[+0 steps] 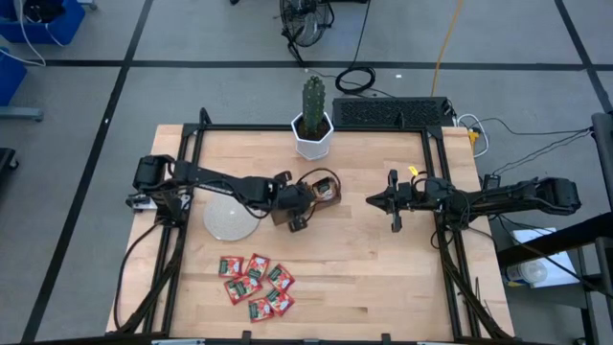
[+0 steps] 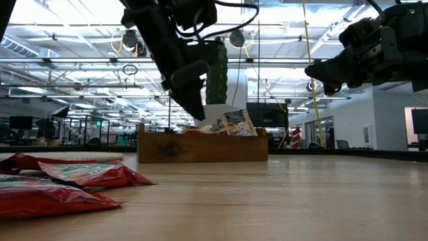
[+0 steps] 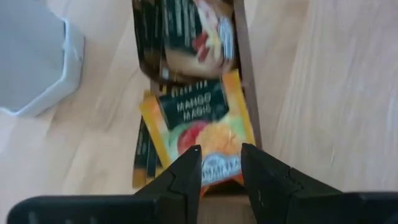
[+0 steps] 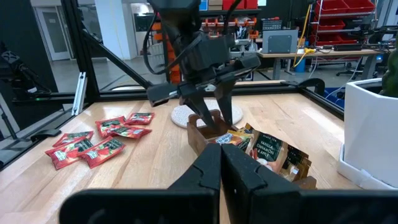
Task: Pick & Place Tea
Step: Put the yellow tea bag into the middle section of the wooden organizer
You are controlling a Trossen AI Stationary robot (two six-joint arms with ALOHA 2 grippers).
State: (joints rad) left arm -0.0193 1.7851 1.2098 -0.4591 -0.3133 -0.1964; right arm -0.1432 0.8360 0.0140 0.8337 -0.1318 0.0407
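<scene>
Red foil tea sachets (image 2: pixel 60 184) await near the table's front edge; the left gripper (image 3: pixel 221 163), fingers apart, straddles an orange sachet (image 3: pixel 202 130) in the brown wooden tray (image 2: pixel 200 147), likely picking it up; the right gripper (image 1: pixel 392 203), shut, idles.

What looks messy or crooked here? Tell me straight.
The red sachets lie in a loose, overlapping heap near the table's front edge, pointing every way. In the brown tray, the sachets lean and poke above its rim instead of lying flat. The left gripper is open just above an orange-yellow sachet there. Nothing looks spilled or damaged.
</scene>
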